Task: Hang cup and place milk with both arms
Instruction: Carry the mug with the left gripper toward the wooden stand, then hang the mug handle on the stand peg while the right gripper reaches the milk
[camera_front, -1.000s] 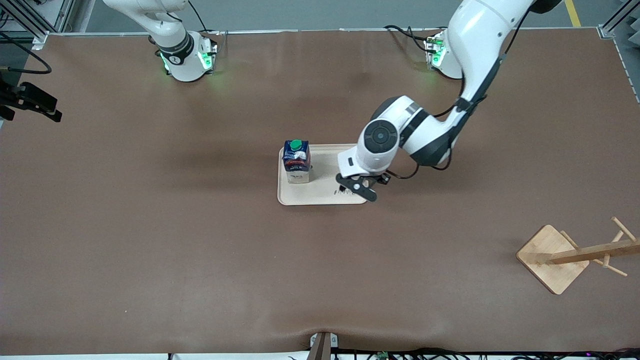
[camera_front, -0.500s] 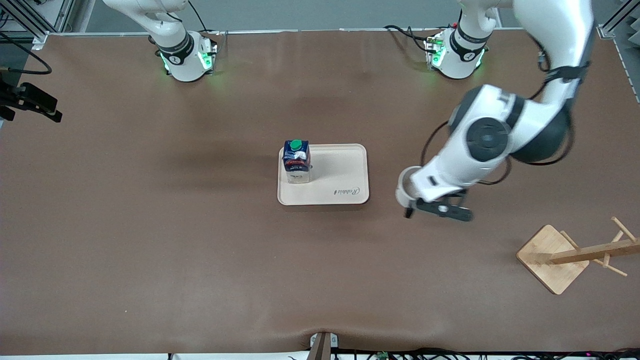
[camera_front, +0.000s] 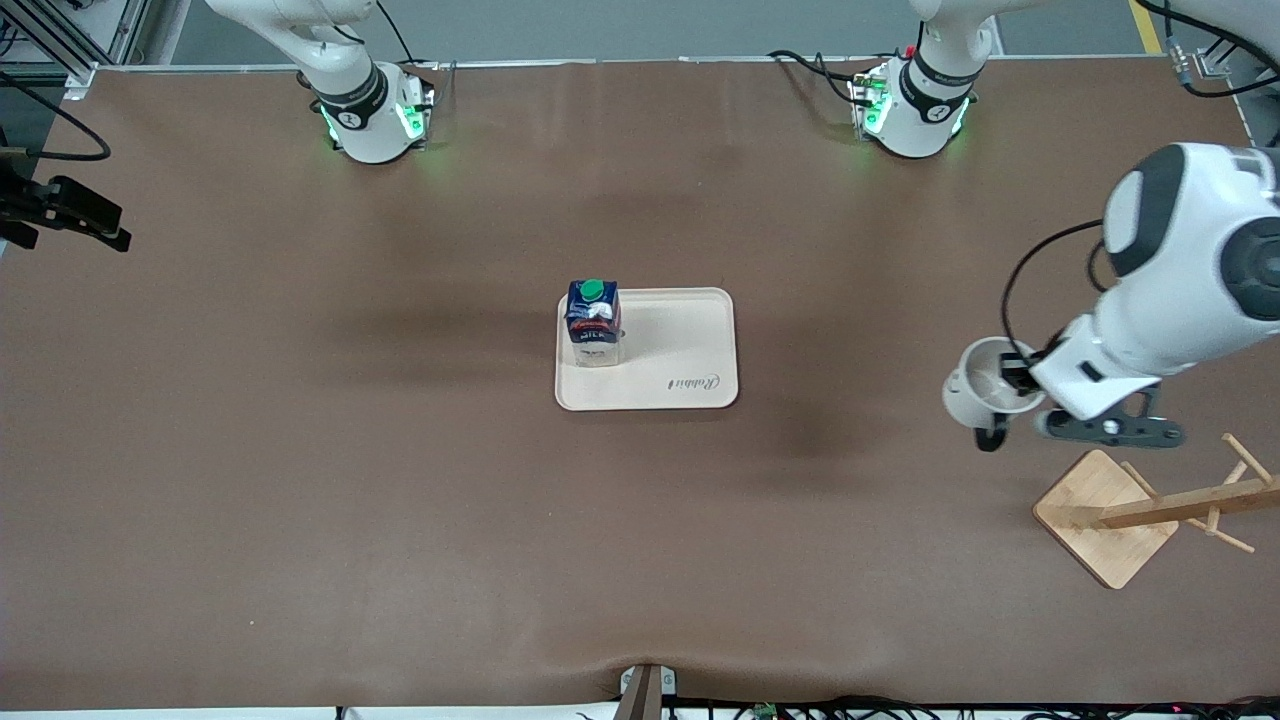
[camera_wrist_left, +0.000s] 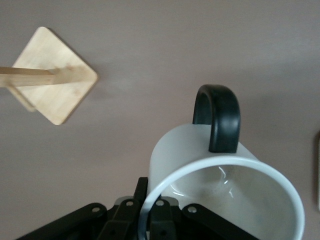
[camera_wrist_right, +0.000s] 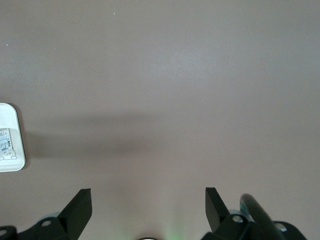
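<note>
Cup (camera_front: 982, 392) – white, glossy, round-walled, with a thick black loop handle (camera_wrist_left: 218, 117); carried in the air by the left gripper (camera_front: 1015, 378), whose fingers are pinched on the rim beside the handle. Mouth facing up, toward the wrist; handle on the lower side in the front view. The cup hangs over bare table, near the rack (camera_front: 1150, 510) and a little short of its base.

Rack – pale bamboo, flat square base set corner-on, slim post with thin pegs angling out. Step in hand, as I judge it: bring the handle loop onto a peg. To do it well, turn the wrist so the loop faces a peg tip, slide on along the peg's line, release only once the weight sits.

Milk (camera_front: 593, 323) – dark blue carton, green round cap, upright on the smooth beige tray (camera_front: 690, 350), well apart from the left gripper.

Right gripper (camera_wrist_right: 148, 200) waits at its own end of the table, fingers spread, holding nothing – matte brown table below it
</note>
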